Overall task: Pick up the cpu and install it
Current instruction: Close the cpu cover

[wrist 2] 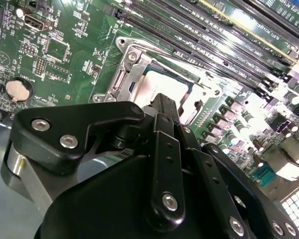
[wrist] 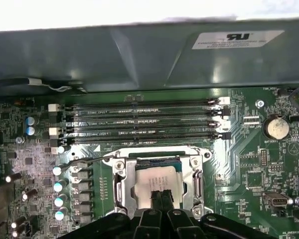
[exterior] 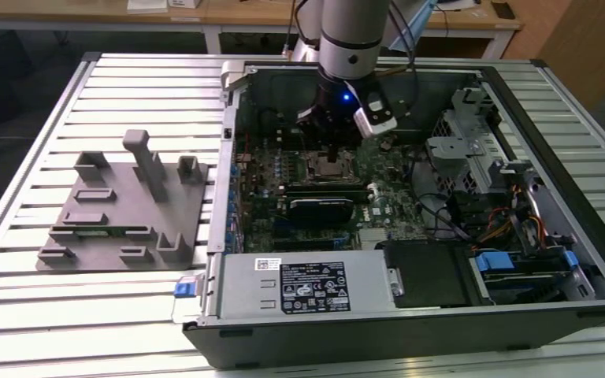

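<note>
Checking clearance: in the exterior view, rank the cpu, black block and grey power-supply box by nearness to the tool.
1. cpu, in the socket, just below the tool.
2. black block, mid-board.
3. power-supply box, toward the view's bottom.

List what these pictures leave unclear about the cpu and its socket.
1. Whether the cpu is seated or just above the socket: in both wrist views the gripper covers its near edge.
2. The socket's near side: first wrist view, behind the gripper.
3. Exterior view: the cpu is too small to judge, close under the gripper.
</note>
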